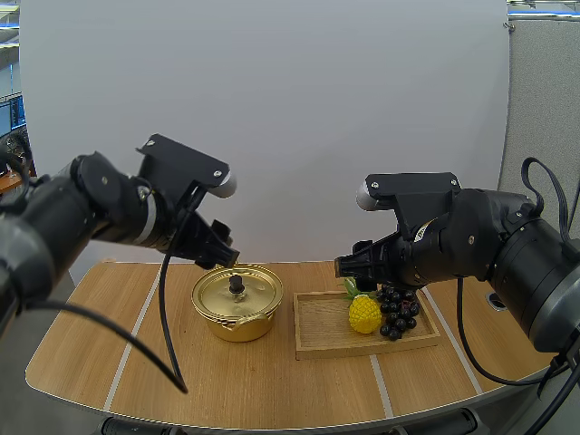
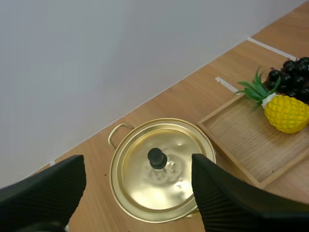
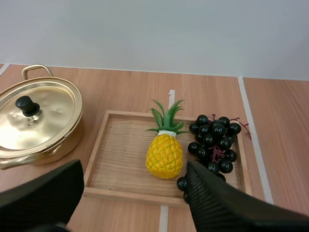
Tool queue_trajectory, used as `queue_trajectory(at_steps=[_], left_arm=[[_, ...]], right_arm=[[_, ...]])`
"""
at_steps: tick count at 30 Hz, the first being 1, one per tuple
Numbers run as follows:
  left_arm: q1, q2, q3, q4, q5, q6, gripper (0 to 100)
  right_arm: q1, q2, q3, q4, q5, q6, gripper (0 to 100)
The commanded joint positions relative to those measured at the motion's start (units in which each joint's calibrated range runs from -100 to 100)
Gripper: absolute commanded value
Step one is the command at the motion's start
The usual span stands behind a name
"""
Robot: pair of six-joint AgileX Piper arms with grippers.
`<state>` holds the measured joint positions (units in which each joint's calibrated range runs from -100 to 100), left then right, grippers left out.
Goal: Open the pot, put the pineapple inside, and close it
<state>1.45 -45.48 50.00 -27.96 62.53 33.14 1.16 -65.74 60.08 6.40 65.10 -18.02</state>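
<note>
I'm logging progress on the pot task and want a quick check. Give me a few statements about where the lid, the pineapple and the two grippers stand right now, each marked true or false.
1. The lid sits closed on the pot. True.
2. The pineapple is already inside the pot. False: it lies on the wooden tray, beside the grapes.
3. The left gripper is open above the pot, holding nothing. True.
4. The right gripper is shut on the pineapple. False: its fingers stand apart above the tray and hold nothing.
</note>
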Motion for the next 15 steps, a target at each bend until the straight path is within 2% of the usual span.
queue_trajectory(at_steps=[1, 8, 15], left_arm=[[-0.14, 6.2, -3.7, -2.4, 3.6, 1.8, 100], [-0.22, 21.2, -10.2, -2.3, 7.2, 2.4, 100], [-3.18, 32.7, -14.1, 2.0, 5.5, 0.9, 100]], right_arm=[[-0.3, -0.4, -0.4, 0.6, 0.2, 0.2, 100], [-0.3, -0.4, -0.4, 0.6, 0.2, 0.2, 100], [-0.3, -0.4, -0.4, 0.6, 0.2, 0.2, 100]])
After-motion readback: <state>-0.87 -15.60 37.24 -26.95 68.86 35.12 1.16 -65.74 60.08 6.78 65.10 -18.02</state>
